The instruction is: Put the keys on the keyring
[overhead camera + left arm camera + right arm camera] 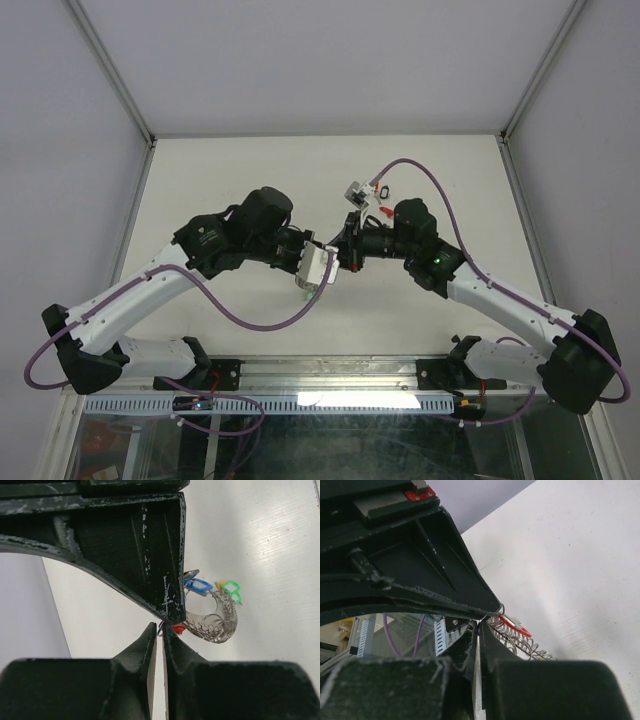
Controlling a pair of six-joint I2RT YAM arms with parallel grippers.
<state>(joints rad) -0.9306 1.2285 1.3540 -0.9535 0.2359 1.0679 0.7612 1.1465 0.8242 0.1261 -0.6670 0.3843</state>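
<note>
The keyring (pixel 220 627), a loop of silvery coiled wire, hangs well above the white table between both grippers, with blue (pixel 197 586) and green (pixel 231 587) tagged keys on its far side. A red tag (pixel 178 628) sits right at the fingertips. My left gripper (pixel 160 626) is shut, with a tiny metal ring of the red-tagged key pinched at its tips. My right gripper (pixel 478 625) is also shut, tip to tip with the left; thin wire of the keyring (pixel 520 642) shows at its tips, beside the red tag (pixel 516 625). In the top view the arms hide most of the keys and ring.
Both grippers meet over the middle of the white table (pixel 220 170), the left (pixel 322 262) and the right (pixel 340 252). Grey walls close the table's sides and back. Purple cables loop off each arm. The right gripper's broad black finger (pixel 150 555) fills the top of the left wrist view.
</note>
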